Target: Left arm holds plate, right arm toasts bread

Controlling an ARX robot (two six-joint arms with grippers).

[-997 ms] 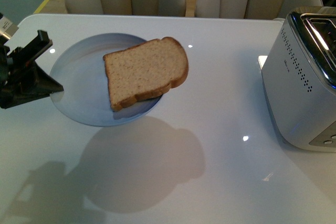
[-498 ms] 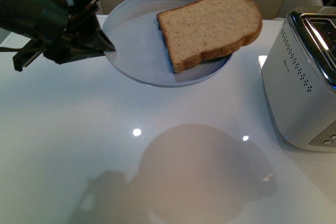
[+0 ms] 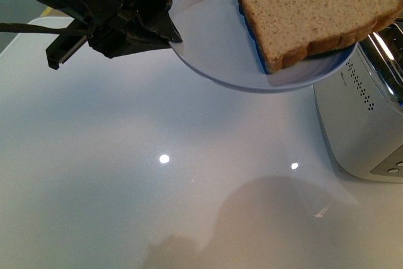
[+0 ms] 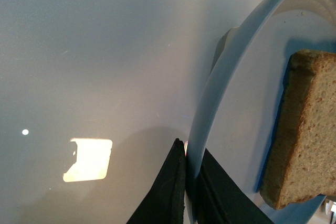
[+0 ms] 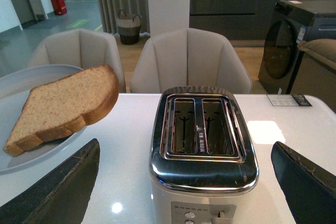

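Note:
My left gripper (image 3: 171,34) is shut on the left rim of the pale blue plate (image 3: 214,42) and holds it in the air, high over the white table. The bread (image 3: 315,11) lies on the plate's right half, its rounded top overhanging the rim above the toaster (image 3: 362,124). In the left wrist view the black jaws of the left gripper (image 4: 188,167) pinch the plate's rim (image 4: 220,93), with the bread (image 4: 304,129) just beyond. My right gripper (image 5: 185,145) stands open, straddling the toaster (image 5: 202,145) from in front. Left of it are the bread (image 5: 63,108) and plate (image 5: 31,153).
The toaster's two slots (image 5: 202,127) face up with nothing in them; its lever and buttons (image 5: 210,216) are on the near end. Beige chairs (image 5: 189,59) stand behind the table's far edge. The plate's shadow (image 3: 283,218) falls on the near tabletop.
The left arm has lifted the plate with the bread up and to the right, from low over the table's left side to beside the toaster. The bread stayed on the plate.

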